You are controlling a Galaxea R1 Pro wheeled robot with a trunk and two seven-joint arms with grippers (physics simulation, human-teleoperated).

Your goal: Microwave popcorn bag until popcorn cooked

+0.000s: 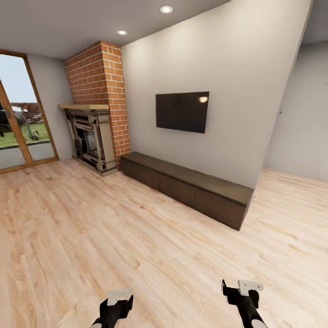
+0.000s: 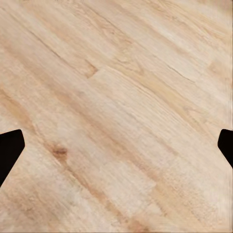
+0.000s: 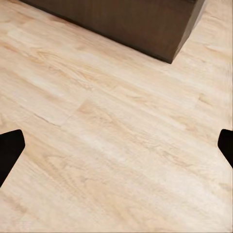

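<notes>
Both tools, left (image 1: 119, 298) and right (image 1: 243, 288), spread empty over plank floor (image 1: 136, 237); brick fireplace (image 1: 93, 118) beyond.

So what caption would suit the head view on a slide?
Robot in a living room: wall TV above a long dark cabinet, brick fireplace, both grippers open.

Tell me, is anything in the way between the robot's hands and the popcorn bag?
Can't tell yet. The robot faces a living room: a wall-mounted TV, a long dark cabinet, a brick fireplace. Both the left hand and right hand are open over bare wooden floor.
</notes>
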